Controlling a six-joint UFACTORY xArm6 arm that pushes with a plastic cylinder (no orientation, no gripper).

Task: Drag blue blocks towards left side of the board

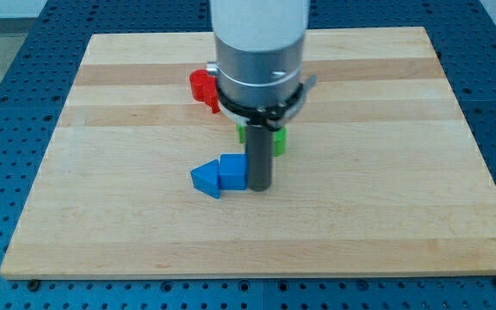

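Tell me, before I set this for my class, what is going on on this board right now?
A robot arm with a dark rod is pushing blocks across a wooden board. My tip sits right against the view's right side of a blue cube, which touches a blue triangular block on its left, near the board's middle. Both seem lined up to go leftward. Behind the arm, a red block and a green block are partly hidden.

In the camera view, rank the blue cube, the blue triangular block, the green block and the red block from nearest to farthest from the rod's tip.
Measured from my tip:
1. Blue cube, right at the tip's left side in the view.
2. Blue triangular block, just beyond the cube, further left.
3. Green block, above the tip, partly hidden by the rod.
4. Red block, towards the view's top left.
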